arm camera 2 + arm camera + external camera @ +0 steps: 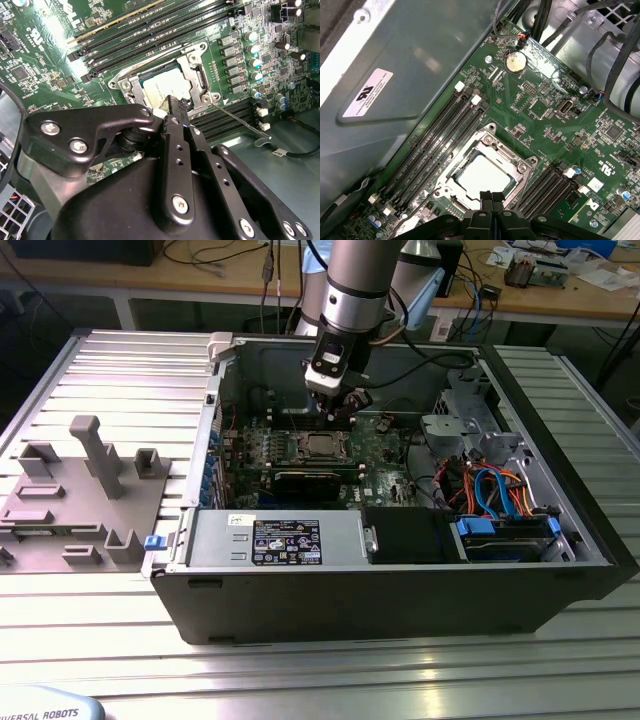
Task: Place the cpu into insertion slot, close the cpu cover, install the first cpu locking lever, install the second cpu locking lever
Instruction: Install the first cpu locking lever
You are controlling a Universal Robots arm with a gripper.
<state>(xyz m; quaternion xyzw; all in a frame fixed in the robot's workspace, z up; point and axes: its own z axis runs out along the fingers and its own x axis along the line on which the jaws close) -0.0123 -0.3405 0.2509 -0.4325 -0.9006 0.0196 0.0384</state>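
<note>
we see the claw [491, 196] pinched narrow, tips together and nothing between them, hanging just over the socket's edge inside the open computer case [400, 592]. the cpu [482, 175] sits in the socket on the green motherboard [545, 112], and the cpu cover [514, 158] lies flat around its silvery top. a thin locking lever [241, 120] juts out from the socket's corner.

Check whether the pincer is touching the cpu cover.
Cannot tell. In the second wrist view the shut pincer overlaps the cpu cover at its near edge, hiding any contact or gap.
</note>
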